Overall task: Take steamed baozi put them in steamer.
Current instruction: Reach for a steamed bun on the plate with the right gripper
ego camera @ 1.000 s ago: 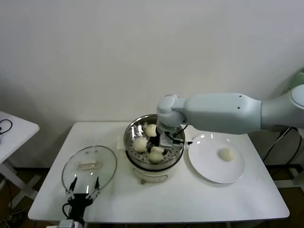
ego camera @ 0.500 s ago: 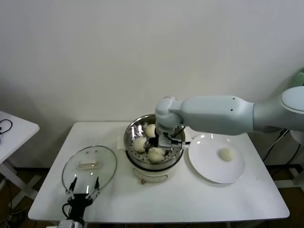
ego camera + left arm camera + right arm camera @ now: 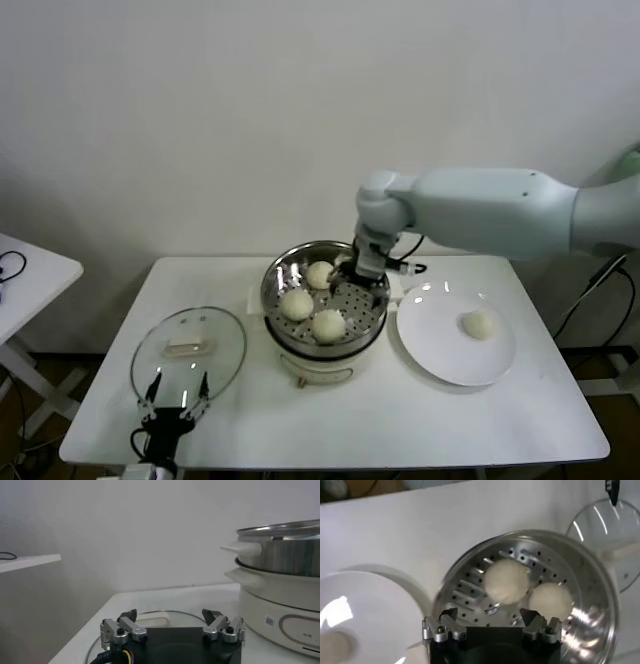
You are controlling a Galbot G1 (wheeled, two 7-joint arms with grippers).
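Now:
Steamer (image 3: 326,300): 3 baozi (image 3: 328,324) inside.
Plate (image 3: 440,350): 1 bun, right.
R gripper (image 3: 352,272): fingers apart, empty, over far rim.
L gripper (image 3: 172,395): fingers apart, near lid (image 3: 188,348).

No readable text, brand or number anywhere. Only a small square sticker (image 3: 270,621), like a code patch and too fine to make out, on the cream base of the steamer (image 3: 280,592), beside a thin curved outline printed on the same base. Nothing legible there either.
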